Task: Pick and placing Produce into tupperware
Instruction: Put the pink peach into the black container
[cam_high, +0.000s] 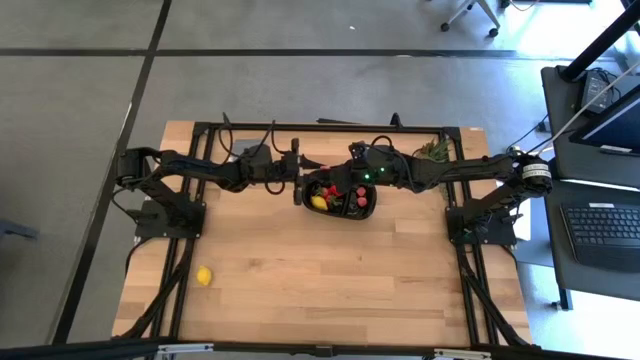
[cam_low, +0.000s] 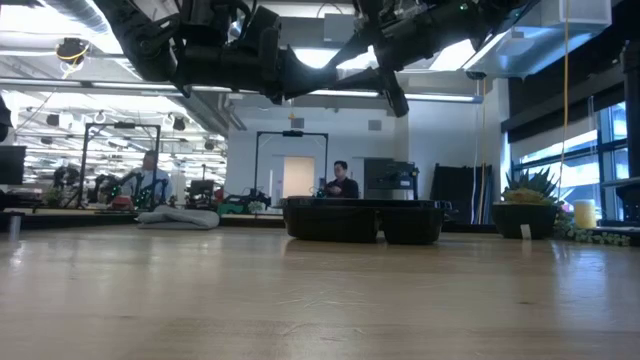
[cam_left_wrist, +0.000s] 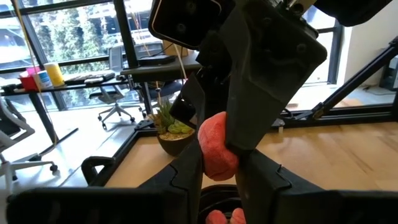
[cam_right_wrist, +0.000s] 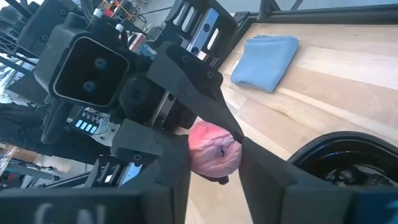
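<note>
Both my claws meet above the desk (cam_high: 330, 270), at the far-left edge of the black tray (cam_high: 338, 199). A pink fruit (cam_left_wrist: 216, 147) sits between them: my left claw (cam_left_wrist: 217, 163) is clenched on it, and my right claw (cam_right_wrist: 212, 163) has closed its fingers on the same piece, so each claw blocks the other's view. The tray below holds a lemon (cam_high: 318, 202) and several red pieces (cam_high: 355, 195). Another lemon (cam_high: 204, 276) lies alone, well apart, toward the desk's front left. A blue cloth (cam_right_wrist: 264, 54) lies on the desk beyond my claws, and a potted plant (cam_left_wrist: 171, 127) stands at the desk's far edge
</note>
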